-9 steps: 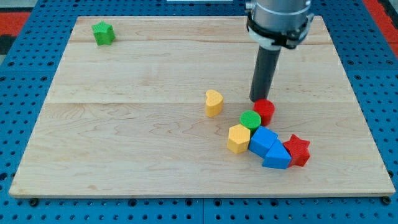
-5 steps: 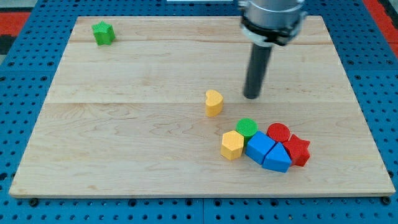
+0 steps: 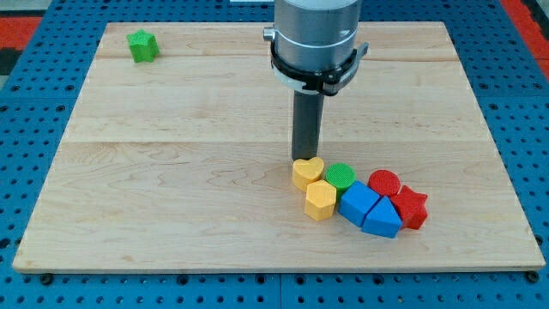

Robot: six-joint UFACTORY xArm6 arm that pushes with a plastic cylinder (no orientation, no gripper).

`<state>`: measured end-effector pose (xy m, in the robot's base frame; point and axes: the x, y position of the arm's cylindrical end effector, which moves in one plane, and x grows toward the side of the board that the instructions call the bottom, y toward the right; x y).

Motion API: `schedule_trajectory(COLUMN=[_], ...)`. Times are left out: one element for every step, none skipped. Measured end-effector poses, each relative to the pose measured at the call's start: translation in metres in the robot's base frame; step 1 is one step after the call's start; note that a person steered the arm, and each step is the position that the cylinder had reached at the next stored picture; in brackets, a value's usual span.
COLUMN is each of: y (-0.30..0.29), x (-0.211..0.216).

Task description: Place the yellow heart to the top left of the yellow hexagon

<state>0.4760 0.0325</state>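
In the camera view the task looks nearly done, since the glossy yellow heart [image 3: 307,172] touches the upper left of the faceted yellow hexagon [image 3: 320,200] toward the board's [image 3: 171,172] bottom right, my tip [image 3: 304,160], a jawless rod, just behind it.

Pale wooden tabletop [image 3: 171,172], plank seams running across, set on a blue pegboard [image 3: 26,283]. Green star [image 3: 142,45] alone near the view's top left corner. Cluster right of centre, lower half: yellow heart [image 3: 307,172] touching yellow hexagon [image 3: 320,200] just below it; green cylinder [image 3: 340,178] beside; two blue blocks [image 3: 371,209]; red cylinder [image 3: 383,183]; red star [image 3: 412,207]. My tip [image 3: 305,159] at the heart's upper edge.
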Motion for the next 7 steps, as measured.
schedule_trajectory(y=[0.003, 0.01, 0.01, 0.01, 0.009, -0.007, -0.037], x=[-0.023, -0.065, -0.068, -0.069, -0.088, -0.126, -0.161])
